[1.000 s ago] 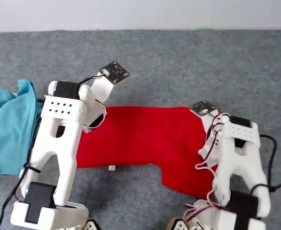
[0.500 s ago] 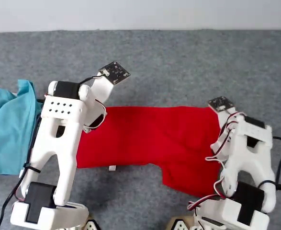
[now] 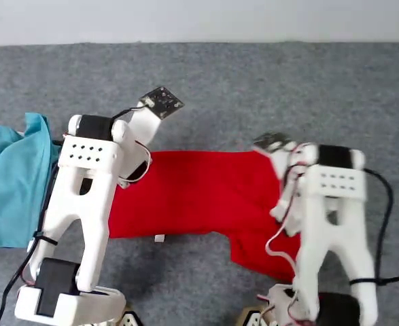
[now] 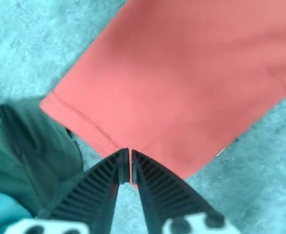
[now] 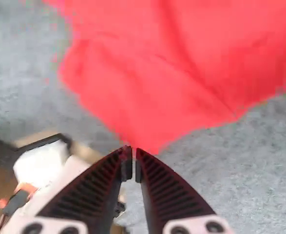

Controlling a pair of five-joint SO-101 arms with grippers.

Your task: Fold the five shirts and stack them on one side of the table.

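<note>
Over at the far left of the high view you've got the teal shirt (image 3: 9, 190) lying bunched at the edge of the grey tabletop (image 3: 253, 88), apart from both arms.

Next along, your left hand (image 4: 126, 155) is shut on nothing, its ribbed jaws above the hemmed edge of the red shirt (image 3: 199, 197) near its left corner. That's a sound spot: the stitched hem is the thickest part of the cloth and should give the jaws something to bite.

The red shirt itself runs across the middle of the frame, mostly flat. A flap hangs toward the lower right, and a small white tag peeks out at its lower edge. Judge it as light, limp and thin. It has no stiffness at all, so whatever you don't hold will sag and trail. The rough grey surface looks likely to drag on the fabric, so expect wrinkles if you slide it.

On the right, your right hand (image 5: 133, 151) is shut on nothing, above the red cloth. The fabric comes to a point below the jaw tips, which reads as a corner lying flat. That's a weak hold, and a sharp pull could slip it free. Hems and corners are your best grips, taken evenly on both sides.
</note>
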